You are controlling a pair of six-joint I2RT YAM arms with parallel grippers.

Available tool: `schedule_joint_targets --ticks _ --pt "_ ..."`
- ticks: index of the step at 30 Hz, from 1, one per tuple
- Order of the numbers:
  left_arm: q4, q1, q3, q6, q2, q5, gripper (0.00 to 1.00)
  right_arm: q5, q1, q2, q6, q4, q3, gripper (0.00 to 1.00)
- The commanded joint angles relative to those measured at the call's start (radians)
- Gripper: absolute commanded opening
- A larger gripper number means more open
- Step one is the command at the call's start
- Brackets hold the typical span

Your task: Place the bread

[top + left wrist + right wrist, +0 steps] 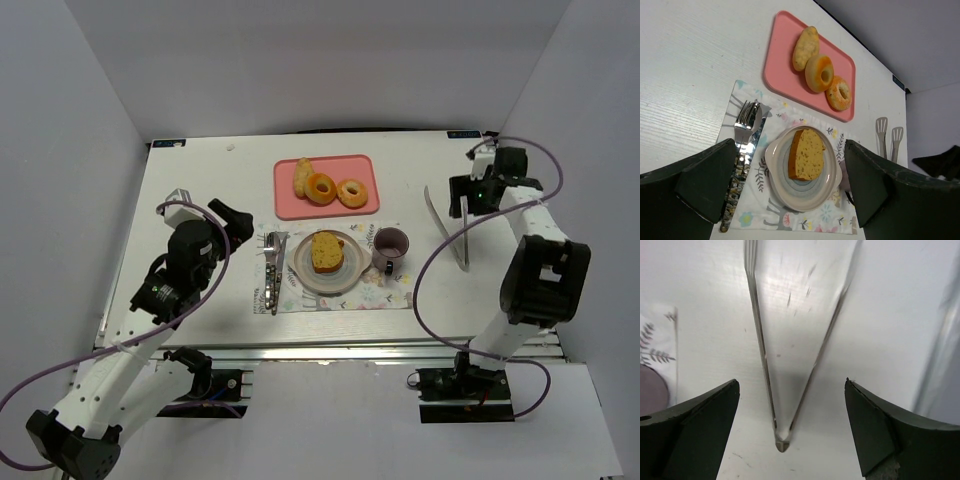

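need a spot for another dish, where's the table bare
Bare white table: left of the pink rectangular tray, and right of it up to the metal tongs. The floral placemat is crowded: round grey plate with golden bread slice, mauve mug, cutlery.

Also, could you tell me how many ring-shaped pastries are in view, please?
2, both on the pink tray: the middle ring pastry and the right ring pastry beside it. None seem hidden.

White wood-grain table [200, 190], three things sitting right on it: a floral placemat [382, 296] toward the front edge, a pink tray [290, 205] just behind the placemat, and metal tongs [446, 230] off to the placemat's right.
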Motion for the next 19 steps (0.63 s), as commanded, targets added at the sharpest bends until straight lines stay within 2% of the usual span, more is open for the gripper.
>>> schedule_joint_targets --ticks 1,3,7,9,15,19 --pt "0.024 -0.002 0.024 0.013 -0.008 0.007 0.98 -0.021 -0.003 -0.138 -0.146 -0.038 0.101 0.89" --pt "0.034 -0.002 0.026 0.018 -0.001 0.019 0.98 -0.046 -0.003 -0.167 -0.148 -0.012 0.105 0.89" --pt "0.036 -0.002 0.038 0.030 0.024 0.028 0.98 -0.008 -0.002 -0.181 0.048 0.034 0.141 0.89" --pt "0.034 -0.002 0.041 0.031 0.024 0.028 0.98 -0.001 -0.002 -0.184 0.080 0.041 0.151 0.89" --pt "0.024 -0.002 0.036 0.028 0.007 0.018 0.98 -0.104 0.009 -0.187 0.088 0.040 0.182 0.90" --pt "0.022 -0.002 0.030 0.019 -0.014 0.004 0.98 -0.149 0.053 -0.143 0.087 -0.035 0.250 0.90"
